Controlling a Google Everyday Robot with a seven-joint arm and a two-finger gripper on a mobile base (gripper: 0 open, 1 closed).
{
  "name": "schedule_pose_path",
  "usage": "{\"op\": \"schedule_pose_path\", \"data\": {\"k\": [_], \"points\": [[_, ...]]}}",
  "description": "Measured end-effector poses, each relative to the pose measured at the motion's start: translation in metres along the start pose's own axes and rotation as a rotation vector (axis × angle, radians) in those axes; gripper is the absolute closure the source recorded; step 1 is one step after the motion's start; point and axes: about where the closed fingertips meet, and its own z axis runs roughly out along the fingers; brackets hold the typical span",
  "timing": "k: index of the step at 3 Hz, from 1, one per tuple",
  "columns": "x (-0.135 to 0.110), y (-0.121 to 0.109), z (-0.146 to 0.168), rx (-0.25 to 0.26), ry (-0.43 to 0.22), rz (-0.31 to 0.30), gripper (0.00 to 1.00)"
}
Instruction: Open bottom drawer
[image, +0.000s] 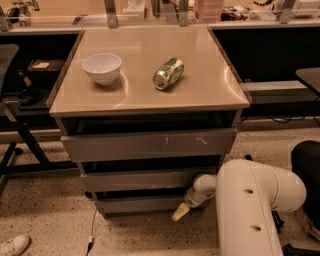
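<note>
from where i stand, the bottom drawer (137, 204) is the lowest grey strip under the table (210, 95), just above the speckled floor and below the plain middle front (135, 179) and the scratched top front (150, 145). it looks shut, or close to it; none of its tray shows.

the robot's fat white arm (250, 210) reaches in low from the right, and the gripper (181, 211) sits at the right end of that bottom strip, its pale tip angled down toward the floor, touching or just beside the front. whether it is spread or closed, i cannot tell; only the one pale tip shows from here.

so i'd call this the step of getting a hold on the drawer front, with the pull itself not yet done. the front has no handle, so the next move seems to call for a firm catch on the edge or the lip of the strip, then a straight draw outward, level with the floor, so the tip doesn't slip off.

up on the table a white bowl (102, 68) and a green can (168, 73) lying on its side sit well apart, and a jerky pull might set the can rolling.
</note>
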Motion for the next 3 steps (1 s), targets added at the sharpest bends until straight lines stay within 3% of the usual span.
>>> {"op": "schedule_pose_path", "data": {"k": [1, 2, 3], "points": [[0.014, 0.014, 0.016, -0.063, 0.052, -0.017, 0.00], [0.016, 0.017, 0.013, -0.073, 0.061, -0.019, 0.00], [0.032, 0.032, 0.010, -0.112, 0.090, -0.019, 0.00]]}}
